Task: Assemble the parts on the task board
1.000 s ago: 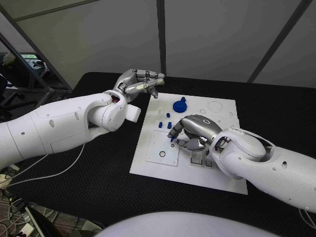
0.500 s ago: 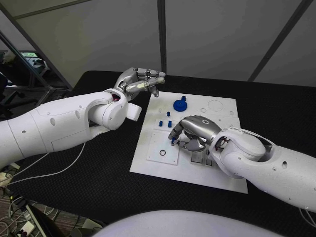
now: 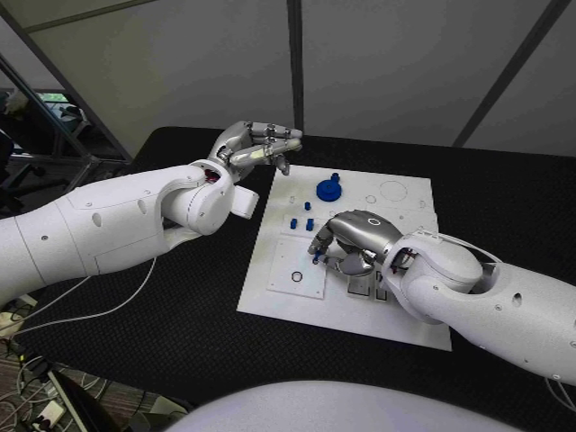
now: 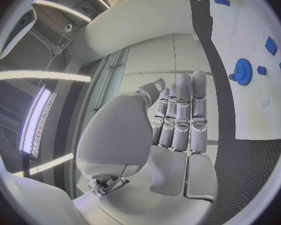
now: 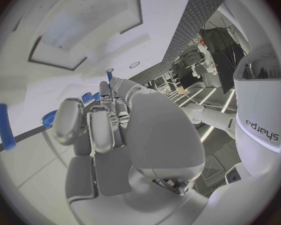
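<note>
The white task board (image 3: 409,209) lies in the middle of the black table. A blue gear (image 3: 328,191) (image 4: 242,71) stands near its far edge, with small blue pieces (image 3: 300,226) just in front of it. My right hand (image 3: 355,237) hovers low over the board's middle, fingers curled down. It pinches a small blue peg (image 3: 318,259) (image 5: 109,76) at its fingertips. Another blue peg (image 5: 4,126) lies on the board beside that hand. My left hand (image 3: 255,144) (image 4: 178,115) hangs above the board's far left corner, fingers stretched out side by side, holding nothing.
A raised square plate with a black ring (image 3: 294,280) sits at the board's near left. Grey slotted fittings (image 3: 362,289) lie just under my right wrist. Circular outlines (image 3: 392,192) mark the board's far right. Black table surrounds the board.
My right hand has crept slightly toward the near side with the peg. My left hand has stayed where it was.
</note>
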